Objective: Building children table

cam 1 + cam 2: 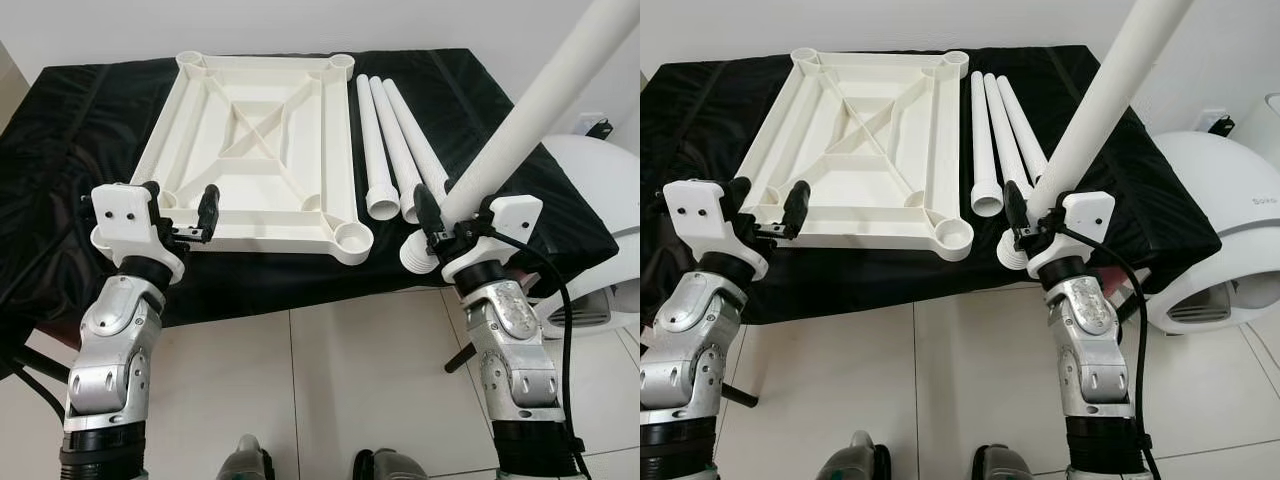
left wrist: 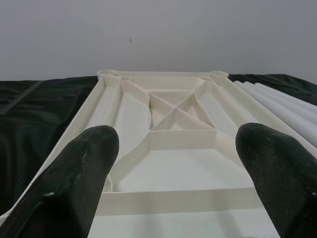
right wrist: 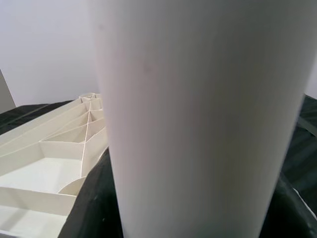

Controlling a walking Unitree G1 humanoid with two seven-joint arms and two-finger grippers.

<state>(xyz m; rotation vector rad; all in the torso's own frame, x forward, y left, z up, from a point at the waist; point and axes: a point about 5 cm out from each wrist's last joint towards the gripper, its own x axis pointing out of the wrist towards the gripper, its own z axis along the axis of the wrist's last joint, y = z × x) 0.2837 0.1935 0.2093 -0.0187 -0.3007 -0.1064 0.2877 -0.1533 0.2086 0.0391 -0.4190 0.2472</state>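
Observation:
A white plastic tabletop (image 1: pixel 280 236) lies upside down on a black-covered table (image 1: pixel 60 140), its ribs and corner sockets facing up. Three white legs (image 1: pixel 395 140) lie side by side just right of it. My right gripper (image 1: pixel 455 212) is shut on a fourth leg (image 1: pixel 540 110), which slants up toward the upper right. That leg's ribbed end (image 1: pixel 414 250) hangs at the table's front edge, just right of the near-right socket (image 1: pixel 352 237). The held leg (image 3: pixel 198 124) is close up in the right wrist view. My left gripper (image 1: pixel 180 202) stands open at the tabletop's near-left corner, nothing between its fingers (image 2: pixel 84 173).
A white rounded appliance (image 1: pixel 600 200) stands on the floor at the right, close to my right arm. A black cable (image 1: pixel 560 300) loops off that arm. Pale floor tiles (image 1: pixel 330 370) lie in front of the table, with my feet at the bottom.

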